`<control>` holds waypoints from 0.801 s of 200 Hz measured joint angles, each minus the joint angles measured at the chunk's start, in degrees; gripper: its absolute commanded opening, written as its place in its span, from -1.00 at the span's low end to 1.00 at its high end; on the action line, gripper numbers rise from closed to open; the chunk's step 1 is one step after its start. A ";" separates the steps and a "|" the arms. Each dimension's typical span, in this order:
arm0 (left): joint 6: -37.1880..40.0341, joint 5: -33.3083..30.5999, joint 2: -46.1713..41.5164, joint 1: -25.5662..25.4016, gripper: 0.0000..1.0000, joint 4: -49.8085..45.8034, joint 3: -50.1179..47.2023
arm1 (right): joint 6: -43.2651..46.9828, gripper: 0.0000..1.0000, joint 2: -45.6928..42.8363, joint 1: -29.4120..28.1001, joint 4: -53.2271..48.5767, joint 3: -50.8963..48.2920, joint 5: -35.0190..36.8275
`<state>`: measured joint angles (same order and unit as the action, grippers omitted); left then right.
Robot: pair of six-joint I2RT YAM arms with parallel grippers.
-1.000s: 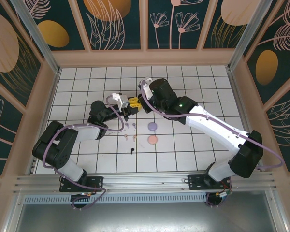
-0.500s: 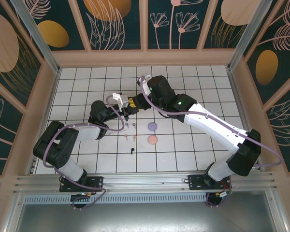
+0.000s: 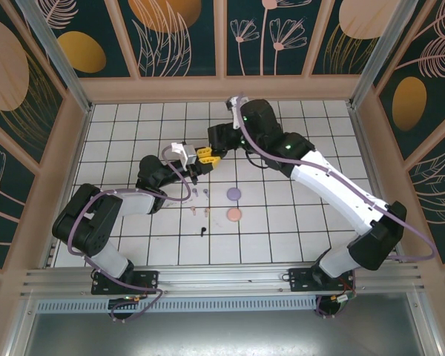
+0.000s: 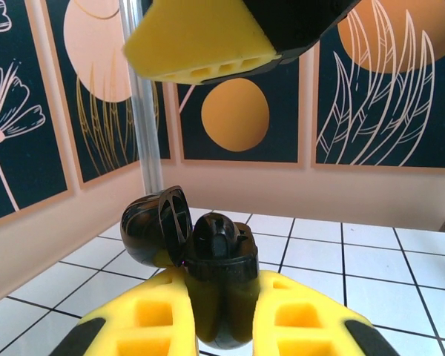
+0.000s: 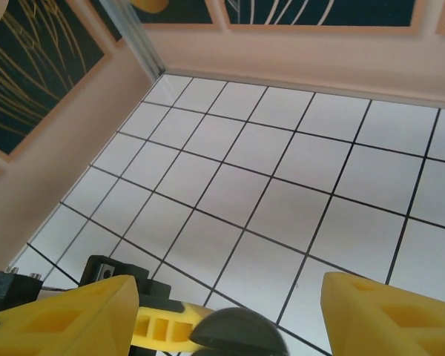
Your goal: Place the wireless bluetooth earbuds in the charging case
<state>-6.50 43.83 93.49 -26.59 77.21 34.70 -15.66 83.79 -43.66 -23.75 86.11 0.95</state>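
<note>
Left wrist view: a black charging case [image 4: 221,276] is seen clamped upright between the yellow fingers of the left gripper [image 4: 221,319], with its lid [image 4: 157,226] swung open to the left and a black earbud [image 4: 213,233] standing in the well. Whether that earbud is pressed fully home cannot be told. One yellow finger [image 4: 200,41] of the right gripper is seen just above the case and apart from it. In the right wrist view the right gripper [image 5: 230,308] is shown with its jaws spread wide and nothing between them. In the top external view the two grippers are found close together over the middle of the tiled table [image 3: 297,222], the right gripper [image 3: 222,129] just far of the left gripper [image 3: 195,169]. Nearer the bases, four tiny pale earbuds are laid out in two rows, apparently lilac [image 3: 196,193] and pink [image 3: 207,213], with a lone black earbud [image 3: 202,231] nearest of all; a lilac case [image 3: 233,194] and a pink case [image 3: 233,215] lie just to their right. Several things could go wrong from here. If the seated earbud is proud of its well, it could be tipped out by a jolt or trapped under the lid. Because the right finger is so close, the lid or the case could be knocked and twisted in the grip.
</note>
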 measured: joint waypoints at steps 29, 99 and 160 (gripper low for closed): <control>0.11 -2.19 0.00 0.00 -1.00 2.40 -1.86 | -4.42 0.32 -6.12 2.29 -0.04 -4.70 -0.63; 4.17 -13.66 -4.46 0.00 -1.00 6.32 -6.80 | -14.95 0.26 -14.36 1.92 0.72 -20.50 -2.16; 4.72 -25.20 -8.83 0.00 -1.00 3.04 -6.75 | -24.59 0.19 -6.86 -8.13 -1.33 -25.22 -1.90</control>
<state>-1.78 18.63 84.66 -26.59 80.25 27.94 -40.25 76.93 -51.79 -25.08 60.88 -0.95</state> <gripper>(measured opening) 0.149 0.600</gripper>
